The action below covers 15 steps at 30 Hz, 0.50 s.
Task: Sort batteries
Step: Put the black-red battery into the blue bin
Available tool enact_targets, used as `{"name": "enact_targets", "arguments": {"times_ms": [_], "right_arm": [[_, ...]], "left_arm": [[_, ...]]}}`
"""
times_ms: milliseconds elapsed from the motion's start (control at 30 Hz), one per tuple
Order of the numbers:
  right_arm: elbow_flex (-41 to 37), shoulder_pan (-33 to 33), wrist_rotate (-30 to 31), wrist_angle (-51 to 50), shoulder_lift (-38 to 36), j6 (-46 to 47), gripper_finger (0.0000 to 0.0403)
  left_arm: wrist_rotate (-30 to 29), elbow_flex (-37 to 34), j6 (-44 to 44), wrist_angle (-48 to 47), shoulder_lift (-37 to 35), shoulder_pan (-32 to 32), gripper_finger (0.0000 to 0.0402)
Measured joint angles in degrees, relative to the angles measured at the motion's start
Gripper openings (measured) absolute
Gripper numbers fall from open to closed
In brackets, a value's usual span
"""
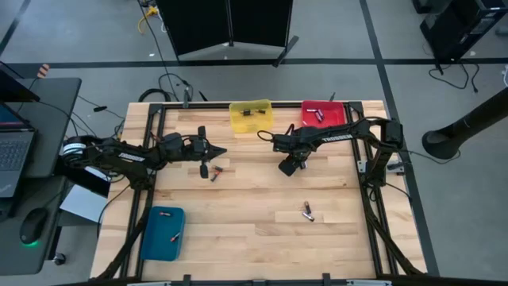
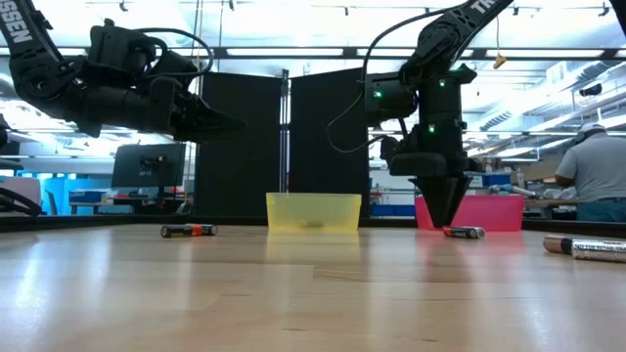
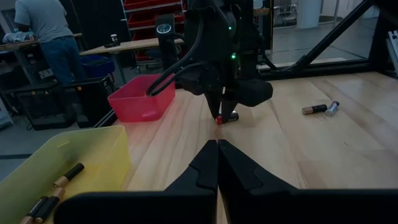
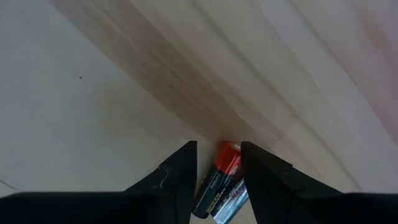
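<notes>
My right gripper (image 4: 219, 163) points down at the table's middle right, fingertips at the wood, open around two batteries lying side by side: a red-and-black one (image 4: 217, 177) and a silvery one (image 4: 231, 200). They also show in the low view (image 2: 463, 232) under the right gripper (image 2: 442, 221). My left gripper (image 1: 221, 151) is shut and empty, raised above two batteries (image 1: 209, 171) that lie on the wood. Two more batteries (image 1: 307, 212) lie nearer the front. My right gripper comes from above, pointing down, one finger (image 4: 181, 169) on each side of the pair of batteries (image 4: 225, 163), which lie flat on the table. Whether the fingers touch them, I cannot tell.
A yellow bin (image 1: 251, 116) holding batteries and a red bin (image 1: 324, 114) holding batteries stand at the far edge. A blue bin (image 1: 163, 233) with two batteries sits at the near left. A person (image 2: 595, 176) stands beyond the table.
</notes>
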Motion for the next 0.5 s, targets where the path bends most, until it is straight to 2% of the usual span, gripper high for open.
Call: {"name": "enact_targets", "arguments": {"times_ms": [300,500], "right_arm": [[-3.94,0.00,-0.88,4.58,-0.11,1.49,0.0139],[-4.19,1.12,-0.89,5.50,-0.13,0.51,0.0105]], "left_arm": [[0.00,0.00,0.04,-0.01,0.00,0.00,0.0012],[-0.01,0.00,0.04,0.01,0.00,0.00,0.0012]]}}
